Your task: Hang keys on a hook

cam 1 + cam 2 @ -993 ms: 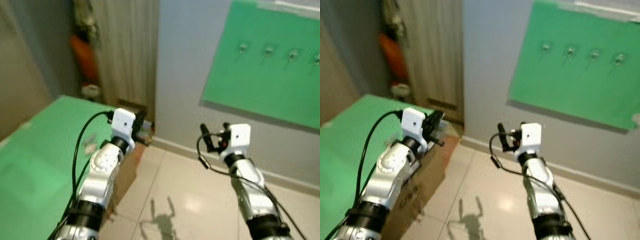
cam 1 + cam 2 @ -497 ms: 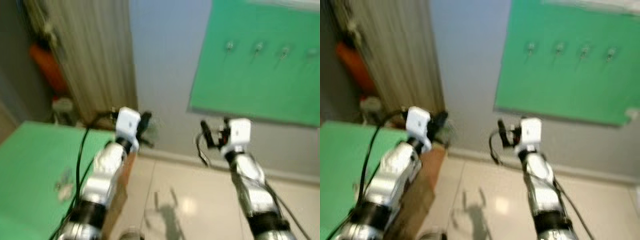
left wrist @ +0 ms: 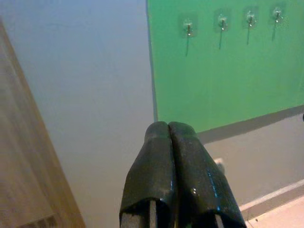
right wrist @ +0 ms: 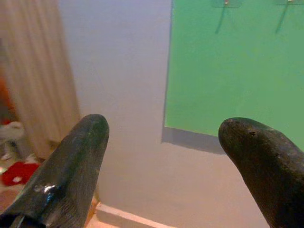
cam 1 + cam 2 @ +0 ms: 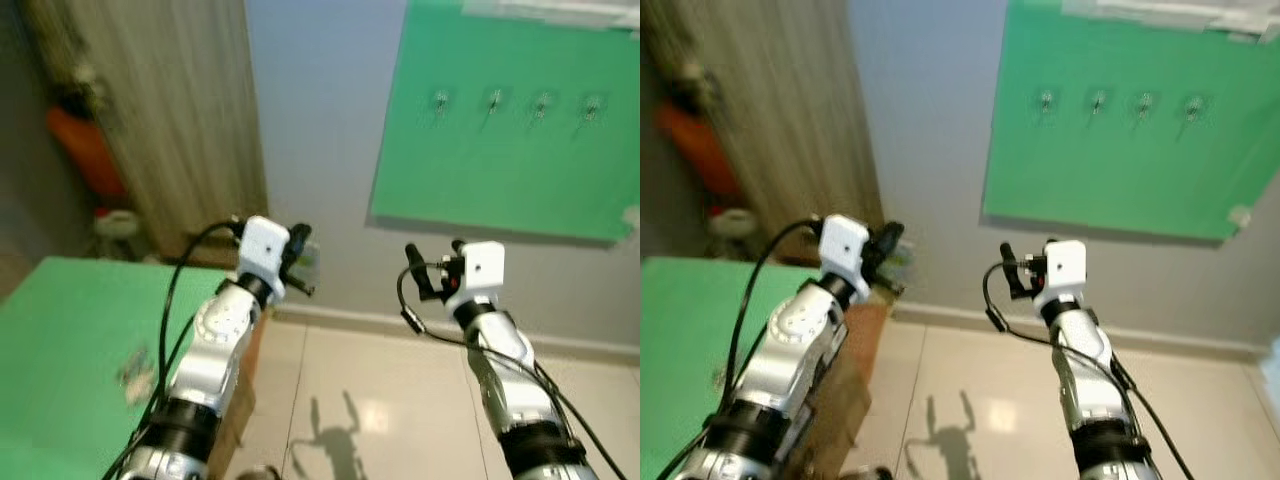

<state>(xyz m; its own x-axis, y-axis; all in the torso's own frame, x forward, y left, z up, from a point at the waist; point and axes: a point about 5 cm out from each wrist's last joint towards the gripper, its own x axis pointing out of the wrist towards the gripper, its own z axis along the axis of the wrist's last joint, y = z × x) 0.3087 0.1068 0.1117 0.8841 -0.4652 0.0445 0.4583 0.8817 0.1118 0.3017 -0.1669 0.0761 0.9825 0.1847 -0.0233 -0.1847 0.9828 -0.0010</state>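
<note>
A green board (image 5: 500, 170) on the grey wall carries a row of several small metal hooks (image 5: 493, 100), all bare, also ahead in the left wrist view (image 3: 221, 21). A small metallic cluster that looks like keys (image 5: 135, 368) lies on the green table (image 5: 60, 340) at lower left. My left gripper (image 5: 297, 262) is raised beyond the table's far corner, its fingers (image 3: 156, 156) pressed shut on a small clear item that shows at their tips. My right gripper (image 5: 432, 262) is held up over the floor, open and empty (image 4: 166, 126). Both are well short of the wall.
A wood-toned panel (image 5: 150, 120) stands at the left, with an orange object (image 5: 85, 150) and a white one (image 5: 117, 222) beside it. A cardboard box (image 5: 240, 400) sits under the table edge. Pale tiled floor (image 5: 380, 400) runs to the baseboard (image 5: 400, 322).
The camera has turned and lifted: the hook board now sits more central, the table lower left. Both arms keep their raised pose, and the earlier blur is gone.
</note>
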